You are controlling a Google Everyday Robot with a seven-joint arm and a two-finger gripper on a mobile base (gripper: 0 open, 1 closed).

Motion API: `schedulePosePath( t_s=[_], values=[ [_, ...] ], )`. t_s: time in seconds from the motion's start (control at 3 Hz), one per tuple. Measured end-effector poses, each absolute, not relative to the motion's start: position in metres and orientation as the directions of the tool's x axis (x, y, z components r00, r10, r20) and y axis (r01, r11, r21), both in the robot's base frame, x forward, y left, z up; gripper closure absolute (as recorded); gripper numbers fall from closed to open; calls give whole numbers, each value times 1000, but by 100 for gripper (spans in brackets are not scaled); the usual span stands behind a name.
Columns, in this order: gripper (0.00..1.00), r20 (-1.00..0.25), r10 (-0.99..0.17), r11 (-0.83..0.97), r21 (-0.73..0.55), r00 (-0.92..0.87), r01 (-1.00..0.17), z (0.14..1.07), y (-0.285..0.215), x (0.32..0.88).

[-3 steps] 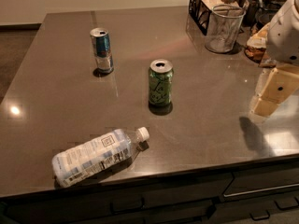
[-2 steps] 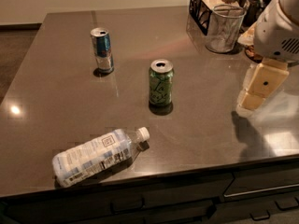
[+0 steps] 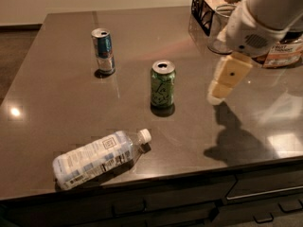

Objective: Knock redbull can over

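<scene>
I count one redbull can (image 3: 103, 51), standing upright on the far left part of the dark countertop (image 3: 52, 98), silver top up and its opening visible. It touches nothing. It is one of two cans. The other is a wider green can (image 3: 163, 84), also upright, nearer the middle of the counter and well apart from the first.

There is one clear plastic bottle (image 3: 99, 157) with a white label. It lies on its side near the front edge, with its white cap pointing toward the green can but not touching it.

On my side of things there is one gripper (image 3: 218, 92). It hangs above the counter to the right of the green can and tilts down and to the left, far from the redbull can. I see it only as one cream block, so I cannot tell whether it is released or clenched. Nothing is in it that I can make out. The white arm (image 3: 258, 22) above it runs out of the top right corner.

At the back right there is one black wire basket (image 3: 202, 8), one clear cup (image 3: 218, 25) partly behind the arm, and one jar (image 3: 286, 51) with an unreadable label, cut off by the right edge. The arm's shadow (image 3: 236, 143) falls on the counter near the front. The drawer fronts (image 3: 265, 188) below are dim.
</scene>
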State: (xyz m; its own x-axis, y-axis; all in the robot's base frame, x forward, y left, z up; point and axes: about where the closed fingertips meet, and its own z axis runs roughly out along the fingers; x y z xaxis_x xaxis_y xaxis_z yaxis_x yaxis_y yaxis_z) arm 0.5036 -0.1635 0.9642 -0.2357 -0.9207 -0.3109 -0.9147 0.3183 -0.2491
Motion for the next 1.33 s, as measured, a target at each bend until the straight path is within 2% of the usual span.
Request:
schedulePosePath(
  t_s=[0.67, 1.33],
  values=[
    [0, -440, -859, 380, -199, -264, -903, 964, -109, 559],
    [0, -512, -806, 418, -141, -295, -898, 967, -44, 613]
  ],
)
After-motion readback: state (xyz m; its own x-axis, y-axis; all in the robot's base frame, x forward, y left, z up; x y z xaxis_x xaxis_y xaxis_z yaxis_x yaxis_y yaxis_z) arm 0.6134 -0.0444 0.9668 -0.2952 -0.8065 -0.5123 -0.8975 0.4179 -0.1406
